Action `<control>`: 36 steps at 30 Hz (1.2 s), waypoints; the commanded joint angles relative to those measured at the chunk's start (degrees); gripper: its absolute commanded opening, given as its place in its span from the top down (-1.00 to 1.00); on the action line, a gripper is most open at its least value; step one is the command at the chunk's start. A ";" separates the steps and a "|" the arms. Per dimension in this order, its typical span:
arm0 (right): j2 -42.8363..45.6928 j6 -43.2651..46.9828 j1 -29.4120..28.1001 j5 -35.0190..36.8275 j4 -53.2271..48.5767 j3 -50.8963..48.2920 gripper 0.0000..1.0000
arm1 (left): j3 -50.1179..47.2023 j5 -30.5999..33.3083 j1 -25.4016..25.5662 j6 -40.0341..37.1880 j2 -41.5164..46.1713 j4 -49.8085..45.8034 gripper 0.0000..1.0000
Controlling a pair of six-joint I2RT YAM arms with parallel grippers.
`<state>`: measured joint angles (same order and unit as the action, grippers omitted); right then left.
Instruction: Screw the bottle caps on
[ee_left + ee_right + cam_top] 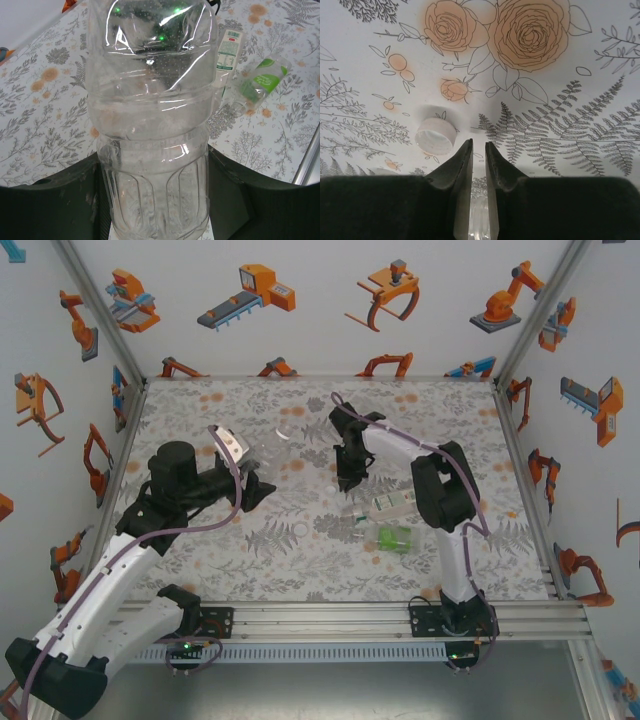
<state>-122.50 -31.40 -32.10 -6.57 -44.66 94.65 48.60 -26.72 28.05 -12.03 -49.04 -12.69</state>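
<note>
Left gripper (pixel 152 170) clamps clear bottle (pixel 150 100), long axis running up frame; right gripper (pixel 478 150) jaws nearly closed, empty; white cap (pixel 436 136) lies just left of its tips, nearer right arm

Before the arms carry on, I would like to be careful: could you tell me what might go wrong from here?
1. The left gripper clamps a clear bottle whose wall looks dented; it may buckle or twist during screwing.
2. The white cap lies beside the right gripper's almost closed fingers, not between them, so they may nudge it away.
</note>
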 commanded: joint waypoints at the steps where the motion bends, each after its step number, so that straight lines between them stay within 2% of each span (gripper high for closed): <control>1: 3.97 -0.03 -1.06 0.83 -2.29 2.42 0.49 | 0.79 0.54 -0.44 0.91 1.02 0.98 1.00; 11: -0.34 -0.59 -5.05 2.60 -5.27 9.05 0.06 | 0.44 2.53 -0.71 1.57 1.95 0.76 1.00; 15: -1.88 -0.85 -5.48 3.13 -5.73 9.98 -0.02 | 0.21 2.62 -0.87 1.57 2.44 0.47 1.00; 36: -4.88 -0.53 -5.70 2.50 -4.73 9.82 -0.03 | -0.52 2.40 -1.24 2.14 2.78 0.91 1.00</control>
<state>-126.26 -31.64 -37.69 -4.82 -48.21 103.79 48.60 -24.01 27.27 -10.96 -47.16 -12.71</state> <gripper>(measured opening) 0.517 0.585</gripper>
